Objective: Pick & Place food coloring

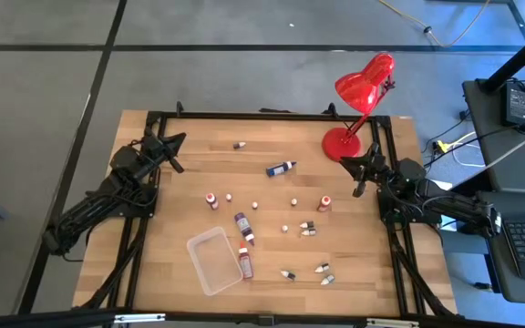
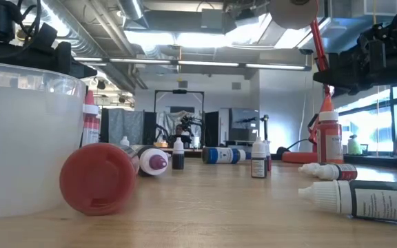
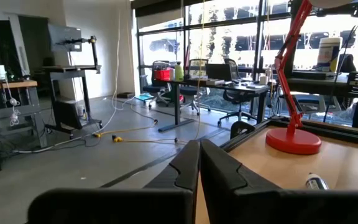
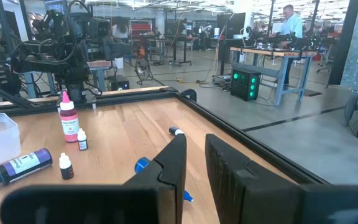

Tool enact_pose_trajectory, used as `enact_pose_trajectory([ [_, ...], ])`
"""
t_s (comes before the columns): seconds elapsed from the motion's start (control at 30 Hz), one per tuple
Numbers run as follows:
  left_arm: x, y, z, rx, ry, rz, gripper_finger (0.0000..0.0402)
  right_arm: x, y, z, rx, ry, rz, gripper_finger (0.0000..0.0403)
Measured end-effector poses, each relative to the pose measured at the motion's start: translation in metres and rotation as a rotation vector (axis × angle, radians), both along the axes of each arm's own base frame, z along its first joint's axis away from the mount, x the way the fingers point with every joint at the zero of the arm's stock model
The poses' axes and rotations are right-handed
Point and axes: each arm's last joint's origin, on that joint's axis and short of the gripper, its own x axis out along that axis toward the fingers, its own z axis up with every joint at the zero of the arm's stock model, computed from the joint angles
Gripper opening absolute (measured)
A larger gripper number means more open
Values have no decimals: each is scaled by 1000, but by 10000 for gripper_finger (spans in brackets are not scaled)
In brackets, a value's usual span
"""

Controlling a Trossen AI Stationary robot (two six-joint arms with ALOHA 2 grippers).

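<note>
The left gripper [image 1: 177, 140] is sitting pinched shut and empty at the table's far left corner, raised off the wood, which reads as a parked pose, not a reach. Nearest to it, a small dark bottle [image 1: 240, 144] is lying just inward, while the clear tray [image 1: 213, 261] is waiting well away toward the near edge, probably as the drop-off.

The food coloring [image 1: 281, 168] is lying scattered across the table between the two arms, some bottles upright, some tipped over, none in the tray, so picking seems not yet begun.

The right gripper [image 1: 363, 166] is partly open and empty, hovering beside the red lamp [image 1: 365, 84], with a red bottle [image 1: 324, 203] a short way inward from it.

The high view is giving the whole layout. The low view is showing which bottles are standing, such as the tall red one [image 2: 329, 134], and which are lying. The left wrist view is facing out past the lamp base [image 3: 293, 139]; the right wrist view is revealing a pink bottle [image 4: 69, 122] upright beyond its fingers [image 4: 174, 163]
</note>
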Motion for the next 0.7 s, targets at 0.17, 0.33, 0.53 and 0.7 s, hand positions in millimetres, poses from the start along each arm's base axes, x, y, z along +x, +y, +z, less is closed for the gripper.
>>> enact_pose_trajectory([
  [0.17, 0, 0, 0, 0, 0, 0, 10, 0, 0, 0, 0, 0, 0, 65],
  [0.33, 0, 0, 0, 0, 0, 1, 8, 0, 0, 0, 1, -1, 0, 65],
  [0.53, 0, 0, 0, 0, 0, 0, 8, 0, 0, 0, 7, -3, 8, 65],
  [0.7, 0, 0, 0, 0, 0, 0, 12, 0, 0, 0, 105, -44, 11, 65],
])
